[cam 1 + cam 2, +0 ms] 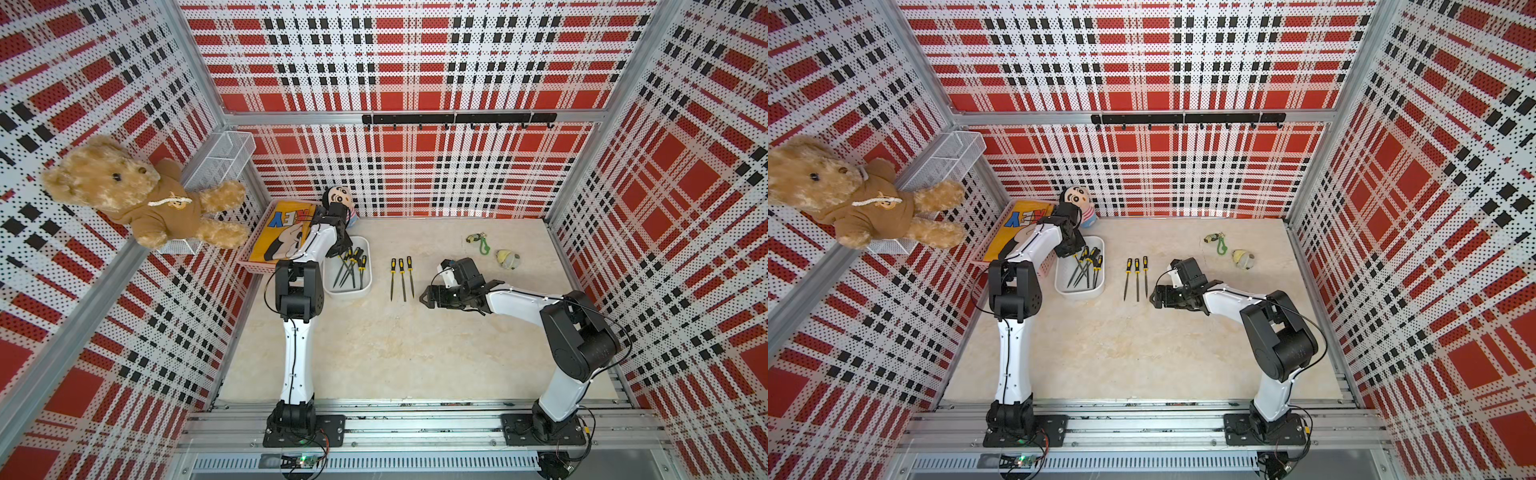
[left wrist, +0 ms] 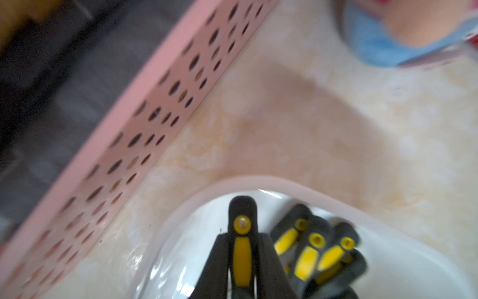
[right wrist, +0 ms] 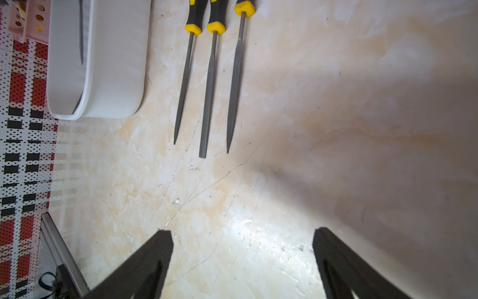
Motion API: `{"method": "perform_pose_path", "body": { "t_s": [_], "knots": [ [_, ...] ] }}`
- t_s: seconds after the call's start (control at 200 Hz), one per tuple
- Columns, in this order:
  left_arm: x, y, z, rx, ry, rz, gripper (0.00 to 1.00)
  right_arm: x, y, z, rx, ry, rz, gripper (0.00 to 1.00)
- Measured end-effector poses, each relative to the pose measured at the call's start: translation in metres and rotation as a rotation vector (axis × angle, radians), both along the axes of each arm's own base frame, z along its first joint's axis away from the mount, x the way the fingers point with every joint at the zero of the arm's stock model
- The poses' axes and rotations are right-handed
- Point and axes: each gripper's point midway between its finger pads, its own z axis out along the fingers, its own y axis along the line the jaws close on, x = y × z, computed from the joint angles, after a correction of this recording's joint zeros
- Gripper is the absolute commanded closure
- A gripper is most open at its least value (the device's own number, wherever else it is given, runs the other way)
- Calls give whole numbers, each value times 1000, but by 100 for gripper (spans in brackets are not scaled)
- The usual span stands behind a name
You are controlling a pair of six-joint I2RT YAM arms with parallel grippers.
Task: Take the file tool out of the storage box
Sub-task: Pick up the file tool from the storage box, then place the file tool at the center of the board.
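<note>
The storage box (image 1: pixel 347 294) (image 1: pixel 1079 296) is a shallow white tub left of the table's middle, and several black-and-yellow file tools (image 1: pixel 353 266) lie in it. My left gripper (image 1: pixel 343 248) reaches down into its far end. In the left wrist view, the left gripper (image 2: pixel 242 248) is shut on the handle of one file tool (image 2: pixel 242 222), just inside the box rim (image 2: pixel 284 182). Three more files (image 1: pixel 402 276) (image 3: pixel 209 77) lie side by side on the table right of the box. My right gripper (image 1: pixel 426 297) (image 3: pixel 241 238) hovers open and empty beside their tips.
A pink perforated basket (image 1: pixel 254 266) holding a yellow cloth stands just left of the box. A doll (image 1: pixel 338 199) stands behind the box. Two small trinkets (image 1: pixel 480 243) (image 1: pixel 507 259) lie at the far right. A teddy bear (image 1: pixel 124 195) and a wire basket (image 1: pixel 224 158) hang on the left wall.
</note>
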Motion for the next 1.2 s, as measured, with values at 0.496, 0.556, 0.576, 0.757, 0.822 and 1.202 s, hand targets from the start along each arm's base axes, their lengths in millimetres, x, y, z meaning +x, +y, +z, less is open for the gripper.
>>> {"method": "perform_pose_path", "body": {
  "t_s": [0.496,0.556,0.576,0.757,0.822,1.202],
  "knots": [
    [-18,-234,106,-81,-235,-475,98,-5,1,-4,9,0,7,8],
    [-24,-254,91,-90,-211,-511,98,-9,0,-3,12,-2,14,8],
    [-26,-259,84,-90,-199,-521,98,-11,-1,-2,14,-4,17,8],
    [-34,-280,18,-81,-88,-550,98,-20,-4,31,38,-87,49,7],
    [-37,-283,1,-81,-62,-546,98,-20,-4,44,43,-122,58,7],
    [-31,-300,-22,-147,-80,-505,98,-26,-10,44,16,-132,69,7]
  ]
}}
